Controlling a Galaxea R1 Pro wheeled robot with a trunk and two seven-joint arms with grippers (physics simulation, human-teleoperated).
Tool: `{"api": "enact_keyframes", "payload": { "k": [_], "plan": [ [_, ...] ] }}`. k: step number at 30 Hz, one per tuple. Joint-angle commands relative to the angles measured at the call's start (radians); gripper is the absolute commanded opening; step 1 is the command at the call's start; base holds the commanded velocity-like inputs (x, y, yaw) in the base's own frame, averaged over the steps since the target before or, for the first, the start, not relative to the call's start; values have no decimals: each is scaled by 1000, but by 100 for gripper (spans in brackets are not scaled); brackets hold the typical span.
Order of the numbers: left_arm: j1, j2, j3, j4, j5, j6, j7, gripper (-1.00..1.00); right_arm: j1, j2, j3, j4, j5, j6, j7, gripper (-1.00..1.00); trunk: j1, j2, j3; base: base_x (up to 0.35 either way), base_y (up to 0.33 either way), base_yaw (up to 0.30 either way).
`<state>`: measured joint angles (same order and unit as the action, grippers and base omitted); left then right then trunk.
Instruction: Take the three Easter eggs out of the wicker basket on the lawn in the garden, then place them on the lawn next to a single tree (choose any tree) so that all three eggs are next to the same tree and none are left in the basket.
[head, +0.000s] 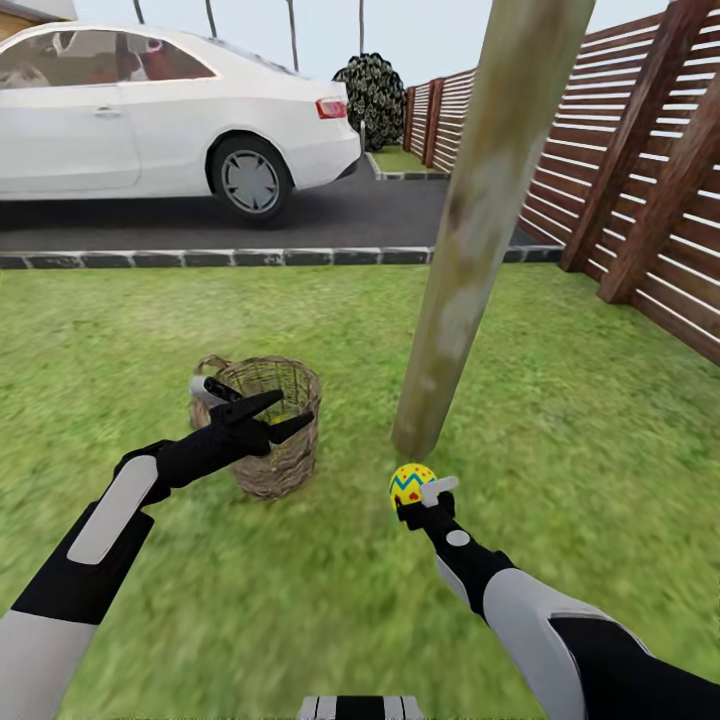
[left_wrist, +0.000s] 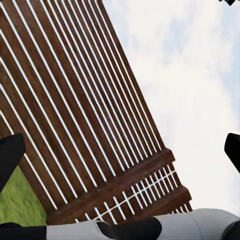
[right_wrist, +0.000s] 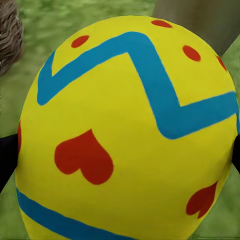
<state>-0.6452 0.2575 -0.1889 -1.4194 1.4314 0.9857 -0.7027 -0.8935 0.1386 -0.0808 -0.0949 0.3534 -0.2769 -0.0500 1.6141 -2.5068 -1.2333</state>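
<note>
Head camera looks down over lawn (head: 560, 420)

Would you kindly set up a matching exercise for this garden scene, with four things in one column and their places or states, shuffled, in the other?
Things:
1. Easter egg
2. wicker basket
3. tree
4. white car

Places or states:
A. parked on the dark driveway beyond the stone edging
B. rises from the lawn, leaning, beside the fence
C. held in the right gripper near the trunk's base
D. stands on the grass, with the open left gripper in front of its rim

Pairs: 1-C, 2-D, 3-B, 4-A
</note>
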Motion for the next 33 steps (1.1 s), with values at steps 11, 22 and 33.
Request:
{"api": "enact_keyframes", "payload": {
  "k": [11, 22, 33],
  "plan": [
    [0, -10, -4, 5, 3, 5, 0, 100, -1, 24, -13, 4, 6, 90, -31, -100, 5, -3, -43, 0, 0, 0],
    [1, -18, -4, 5, -1, 4, 5, 100, -3, 36, -13, -2, 4, 107, -32, -100, 10, -6, -86, 0, 0, 0],
    [1, -18, -4, 5, -2, 4, 6, 100, -21, 36, -13, -11, -83, 232, -72, -100, 15, -8, -128, 0, 0, 0]
  ]
}}
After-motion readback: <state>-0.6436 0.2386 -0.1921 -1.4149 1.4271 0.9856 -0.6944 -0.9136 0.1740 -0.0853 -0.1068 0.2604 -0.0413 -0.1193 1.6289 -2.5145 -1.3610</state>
